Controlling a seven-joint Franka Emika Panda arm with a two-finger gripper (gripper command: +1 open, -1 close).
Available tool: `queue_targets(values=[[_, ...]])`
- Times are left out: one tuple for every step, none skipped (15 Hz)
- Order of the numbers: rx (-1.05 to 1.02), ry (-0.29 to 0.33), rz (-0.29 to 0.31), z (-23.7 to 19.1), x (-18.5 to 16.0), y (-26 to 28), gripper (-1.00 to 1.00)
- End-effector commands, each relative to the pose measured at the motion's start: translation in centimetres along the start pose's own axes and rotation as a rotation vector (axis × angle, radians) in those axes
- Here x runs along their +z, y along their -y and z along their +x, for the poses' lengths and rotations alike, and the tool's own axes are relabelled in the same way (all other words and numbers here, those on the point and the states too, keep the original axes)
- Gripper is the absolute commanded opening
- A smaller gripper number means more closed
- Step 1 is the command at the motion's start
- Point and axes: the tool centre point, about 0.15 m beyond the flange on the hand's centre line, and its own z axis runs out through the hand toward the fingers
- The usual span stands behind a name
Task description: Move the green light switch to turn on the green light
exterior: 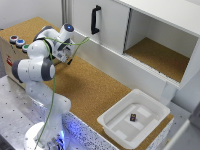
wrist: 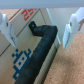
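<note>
Green light switch: we cannot single it out with confidence. In the exterior view a box (exterior: 12,50) sits at the far end of the cork worktop (exterior: 95,90), on the exterior view's left, carrying three round coloured caps; the green one (exterior: 25,48) is the nearest to the arm. Whether that cap is the light or the switch itself is too blurred to tell.

The tool (exterior: 66,56) hangs low beside the box, angled toward its face, presumably to line up with the control there.

Wrist view: the two white fingers (wrist: 73,27) are spread apart, nothing between them gripped. A black lever-like bar with a small knob (wrist: 44,37) lies between the fingers, set against the box's panel, which bears a blue pixel figure (wrist: 21,57). We judge this bar to be the sliding handle, and the straddling pose suits pushing it sideways rather than pinching it.

Elsewhere: an open cabinet (exterior: 150,45) and a white bin (exterior: 134,119) holding a small dark item (exterior: 133,117), both well apart from the arm.
</note>
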Motion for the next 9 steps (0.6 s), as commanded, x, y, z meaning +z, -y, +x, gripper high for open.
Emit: queue_targets(values=[[-0.201, 0.098, -0.216, 1.9, -2.8, 5.0, 1.0], [-0.25, 0.095, -0.224, 2.0, -3.6, 6.2, 1.0], [-0.308, 0.109, -0.221, 2.1, -4.3, 7.3, 1.0], [-0.367, 0.138, -0.229, 2.2, -5.0, 8.3, 1.0], [-0.411, 0.151, -0.239, 2.0, -5.8, 9.1, 1.0], [-0.484, 0.193, -0.257, 1.8, -6.7, 10.0, 1.0], [-0.532, 0.239, -0.258, 1.6, -7.5, 10.4, 1.0], [-0.57, 0.277, -0.256, 1.5, -8.5, 10.7, 1.0], [-0.608, 0.31, -0.25, 1.5, -9.3, 11.2, 1.0]])
